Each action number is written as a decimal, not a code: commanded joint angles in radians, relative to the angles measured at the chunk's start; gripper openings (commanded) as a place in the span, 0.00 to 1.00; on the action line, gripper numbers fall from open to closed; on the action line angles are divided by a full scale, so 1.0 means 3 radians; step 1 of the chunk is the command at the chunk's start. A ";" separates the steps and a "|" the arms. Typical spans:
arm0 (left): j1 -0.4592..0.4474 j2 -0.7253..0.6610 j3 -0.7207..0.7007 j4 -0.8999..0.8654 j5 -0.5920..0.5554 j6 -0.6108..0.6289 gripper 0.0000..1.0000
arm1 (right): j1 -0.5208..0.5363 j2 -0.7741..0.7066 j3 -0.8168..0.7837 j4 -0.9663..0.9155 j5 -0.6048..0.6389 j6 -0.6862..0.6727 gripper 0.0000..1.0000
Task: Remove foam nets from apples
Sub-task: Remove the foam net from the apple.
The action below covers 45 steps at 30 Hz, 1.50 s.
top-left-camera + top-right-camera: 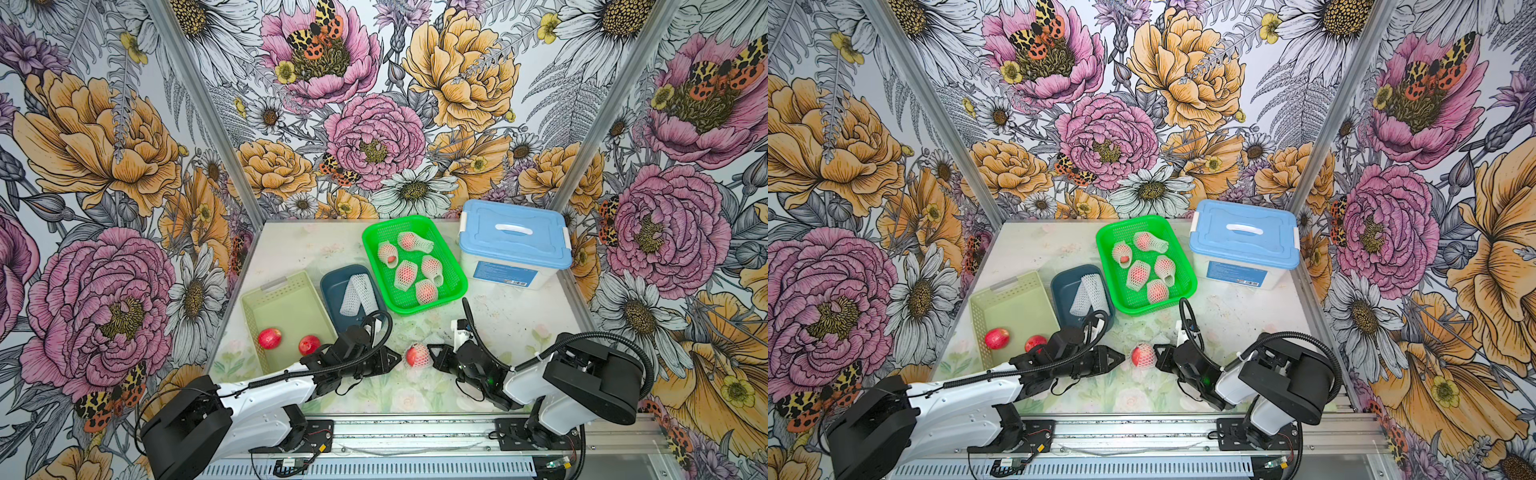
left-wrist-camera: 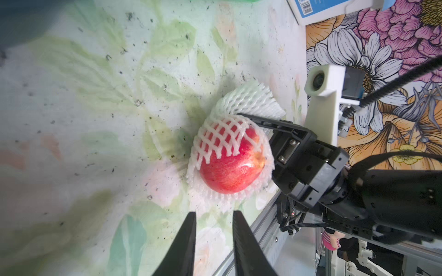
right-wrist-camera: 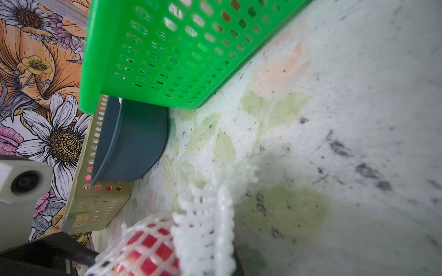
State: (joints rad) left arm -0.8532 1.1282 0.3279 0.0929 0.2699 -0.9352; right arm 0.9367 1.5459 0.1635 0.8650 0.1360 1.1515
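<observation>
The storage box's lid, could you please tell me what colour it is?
The lid is light blue; it shows best in both top views.

Netted apples (image 1: 405, 275) in the green basket (image 1: 405, 302): five
Apple (image 1: 411, 355) in a foam net (image 1: 423, 358) on the table (image 1: 519, 332): one
Bare apples (image 1: 269, 338) in the pale green crate (image 1: 286, 307): two
Empty foam nets (image 1: 357, 293) in the dark blue tray (image 1: 332, 286): two, as far as I can make out
Apples altogether: eight
Open containers: three
Lidded box (image 1: 515, 232): one
Robot arms (image 1: 266, 390): two
</observation>
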 commanded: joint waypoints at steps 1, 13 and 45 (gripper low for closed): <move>-0.0038 0.0187 0.0170 0.0245 0.0145 0.0084 0.31 | 0.0008 0.0074 0.0038 0.0043 0.0053 -0.0059 0.00; -0.0218 0.0680 0.0374 0.0503 0.0181 0.0100 0.40 | -0.0028 0.0239 0.0018 0.0265 -0.0020 -0.0023 0.00; 0.0031 0.0758 0.0264 0.0733 0.0169 0.0095 0.52 | -0.0126 0.0507 0.0079 0.0564 -0.0283 -0.0046 0.00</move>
State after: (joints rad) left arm -0.8524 1.3682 0.4114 0.2714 0.3088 -0.9176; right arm 0.9016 1.6775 0.1680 1.0077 0.0841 1.1515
